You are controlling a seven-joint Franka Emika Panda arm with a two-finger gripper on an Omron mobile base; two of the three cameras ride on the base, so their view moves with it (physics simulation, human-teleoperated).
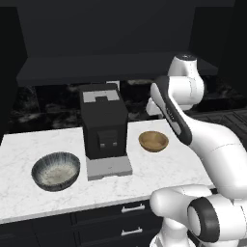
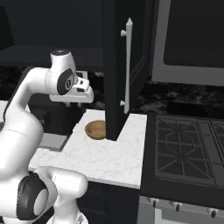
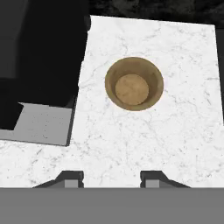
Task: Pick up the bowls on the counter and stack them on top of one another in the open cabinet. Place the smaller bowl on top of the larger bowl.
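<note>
Had gripper [image 3: 111, 177] hovering high over smaller bowl [image 3: 134, 83] on worktop [image 3: 175, 131], jaws apart, nothing held. Larger bowl [image 1: 56, 171] sat far side of coffee machine [image 1: 103, 128]. Worried: stacking order gets botched if I grabbed small one first, plus thin rim could slip.

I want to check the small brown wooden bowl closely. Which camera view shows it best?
The hand view: it looks straight down into the small brown wooden bowl, whole and unobstructed. The left base view shows it smaller, from the side; in the right base view the dark cabinet door hides its right edge.
</note>
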